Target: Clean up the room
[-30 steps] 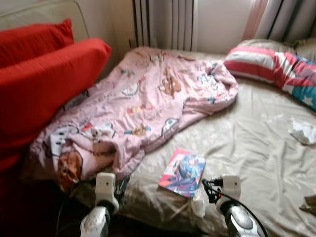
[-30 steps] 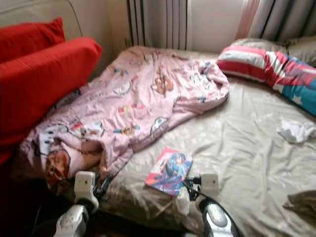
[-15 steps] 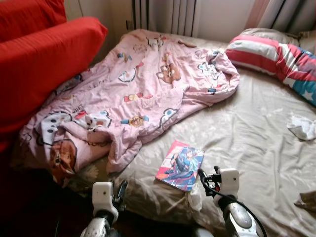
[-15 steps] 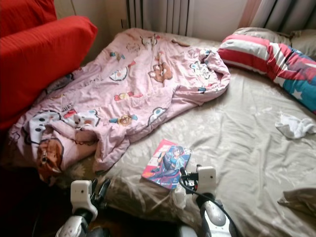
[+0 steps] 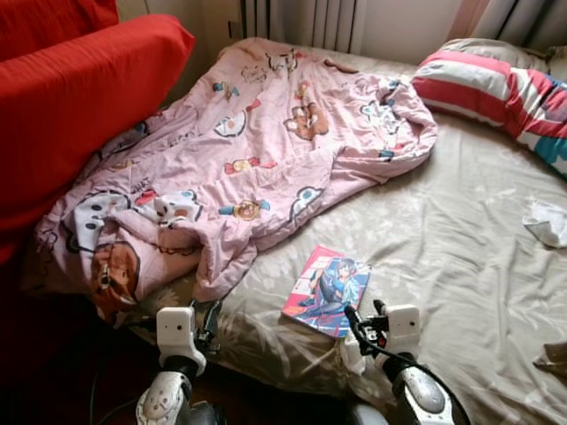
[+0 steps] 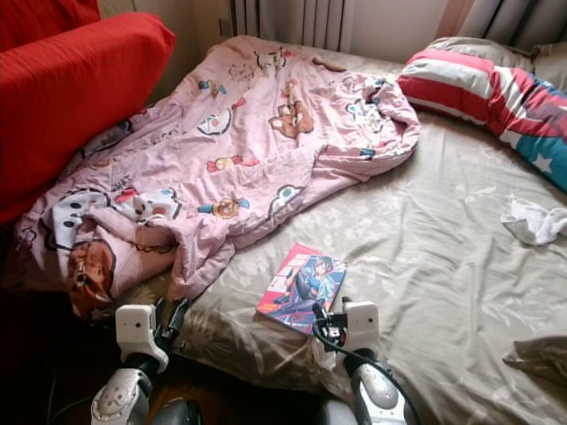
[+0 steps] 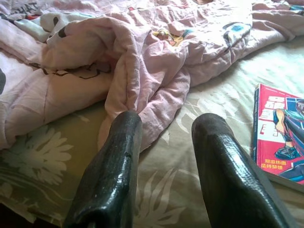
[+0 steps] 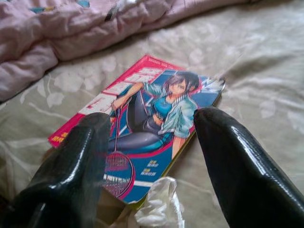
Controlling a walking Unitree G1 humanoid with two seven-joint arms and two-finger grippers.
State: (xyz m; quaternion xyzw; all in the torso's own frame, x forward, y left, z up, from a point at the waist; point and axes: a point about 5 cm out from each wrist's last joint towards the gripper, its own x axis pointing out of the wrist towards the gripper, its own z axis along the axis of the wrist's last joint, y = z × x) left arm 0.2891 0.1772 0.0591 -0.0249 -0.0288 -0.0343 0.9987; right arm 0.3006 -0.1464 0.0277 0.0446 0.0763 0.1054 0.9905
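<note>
The book (image 8: 142,126) lies flat near the bed's (image 5: 461,266) front edge, beside the pink quilt (image 5: 248,150). Right gripper (image 8: 152,156) hangs just short of it, fingers spread wide, empty, aligned to straddle it. Left gripper (image 7: 164,161): parted, empty, facing the quilt's corner.

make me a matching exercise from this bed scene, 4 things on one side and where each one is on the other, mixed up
Things:
1. comic book
2. pink blanket
3. striped pillow
4. white cloth

Places:
A. far right corner of the bed
B. near edge of the bed, just ahead of the right gripper
C. right edge of the sheet
D. spread over the bed's left side

Pairs: 1-B, 2-D, 3-A, 4-C
</note>
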